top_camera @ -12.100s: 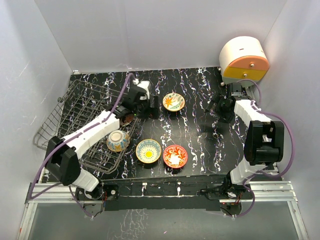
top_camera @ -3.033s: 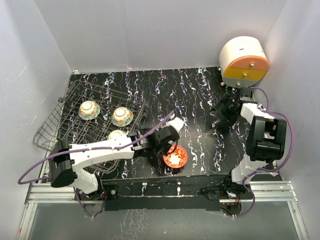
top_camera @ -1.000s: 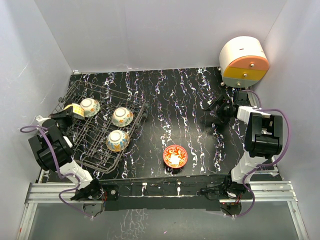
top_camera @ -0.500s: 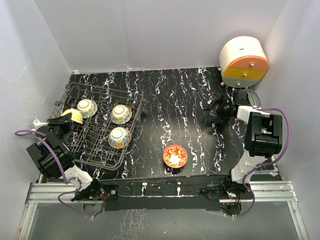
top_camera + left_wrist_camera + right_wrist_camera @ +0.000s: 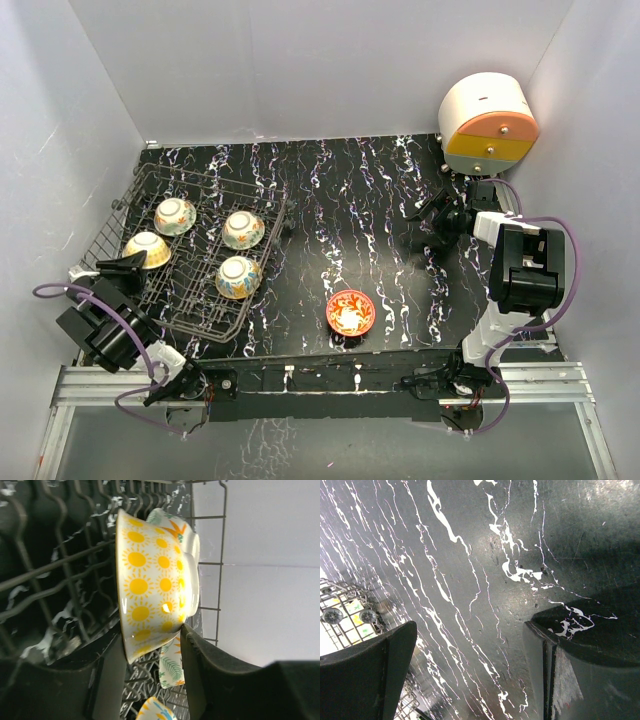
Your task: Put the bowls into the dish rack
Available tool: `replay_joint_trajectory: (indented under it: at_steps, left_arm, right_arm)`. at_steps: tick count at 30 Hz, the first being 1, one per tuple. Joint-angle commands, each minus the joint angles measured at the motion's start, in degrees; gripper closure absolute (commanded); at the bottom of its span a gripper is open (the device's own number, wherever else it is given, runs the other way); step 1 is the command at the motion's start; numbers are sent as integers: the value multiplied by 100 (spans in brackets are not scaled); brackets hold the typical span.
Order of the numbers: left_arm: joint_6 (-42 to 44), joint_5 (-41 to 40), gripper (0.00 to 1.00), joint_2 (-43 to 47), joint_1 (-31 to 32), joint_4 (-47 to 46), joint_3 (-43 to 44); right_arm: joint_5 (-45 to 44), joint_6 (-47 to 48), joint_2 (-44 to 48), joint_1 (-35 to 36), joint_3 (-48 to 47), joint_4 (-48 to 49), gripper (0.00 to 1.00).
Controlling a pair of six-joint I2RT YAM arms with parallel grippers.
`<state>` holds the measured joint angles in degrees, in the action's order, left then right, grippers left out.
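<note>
The dish rack (image 5: pixel 262 262) stood on the left part of the bench (image 5: pixel 340 215) and carried four bowls, all foot-up, so their painted insides were hidden in the top view: rear-left bowl (image 5: pixel 174 215), rear-right bowl (image 5: pixel 243 229), front bowl (image 5: pixel 238 276) and, at the rack's left side, the sun-patterned bowl (image 5: pixel 150 585). The left hand (image 5: pixel 150 642) was opening around the sun-patterned bowl, one finger inside the rim and the other against the outer wall by the white foot ring; the rim faced the rack wires, but whether it rested on them could not be told. In the left wrist view this bowl covered most of a leaf-patterned bowl (image 5: pixel 172 667) behind it, and a cropped bowl (image 5: pixel 150 711) was cut off by the lower edge. The red-orange bowl (image 5: pixel 351 312) lay upright on the bench, well apart from the rack. The right hand (image 5: pixel 470 625) hung over bare bench at the far right with its fingers spread wide and nothing between them. A pale gridded patch (image 5: pixel 342 625) at the left edge of the right wrist view was part of the dish rack. A cream drum-shaped unit (image 5: pixel 487 122) stood in the far right corner
</note>
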<state>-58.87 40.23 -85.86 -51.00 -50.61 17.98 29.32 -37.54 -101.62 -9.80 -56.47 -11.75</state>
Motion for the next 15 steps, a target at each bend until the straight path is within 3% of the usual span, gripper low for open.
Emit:
replay_joint_trajectory:
  at_steps: [1,5,9,15]
  left_arm:
    - [710,-198,58,113,-475,1369,-62]
    - [892,-198,40,145,-743,1810,85]
    - [1482,-441,21,184,-761,2861,553]
    - [1668,-1164,3,310,-762,4121,931]
  right_arm:
    - [-278,222,102,13,117,-47,10]
    - [-264,230,113,13,142,-47,10]
    - [-257,230,125,13,153,-47,10]
    - [-245,245,104,6,118,-62,10]
